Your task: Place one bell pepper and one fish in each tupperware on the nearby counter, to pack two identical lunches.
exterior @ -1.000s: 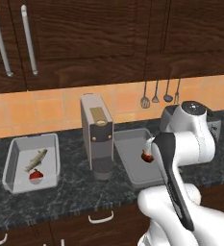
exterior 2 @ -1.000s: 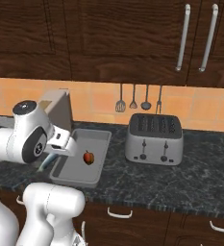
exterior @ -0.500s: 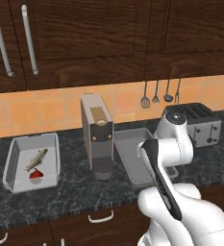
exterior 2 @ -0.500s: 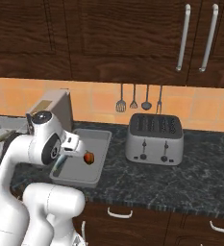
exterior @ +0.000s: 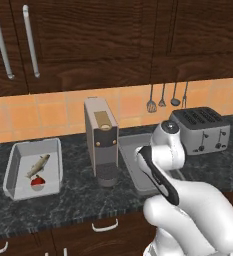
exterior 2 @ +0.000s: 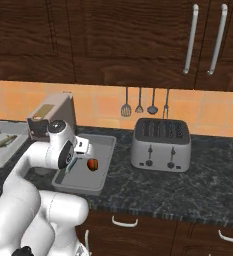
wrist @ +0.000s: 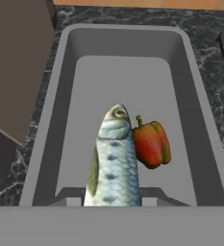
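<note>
We carry the second fish over the right-hand tupperware, ready to set it down.

In the hand view our gripper point(wrist: 112, 202) is pinched on the fish point(wrist: 113, 158), which hangs head-first over the grey tupperware point(wrist: 51, 110); a bell pepper point(wrist: 151, 143) already lies on its floor, just beside the fish's head. The other tupperware point(exterior: 13, 172), left of the coffee machine point(exterior: 102, 141) on the counter point(exterior: 78, 200), already holds a fish and a pepper. To finish well, we judge we should lower the fish close to the tray floor, keep it over the bare part beside the pepper, and spread the fingers only once it is well inside the rim.
</note>
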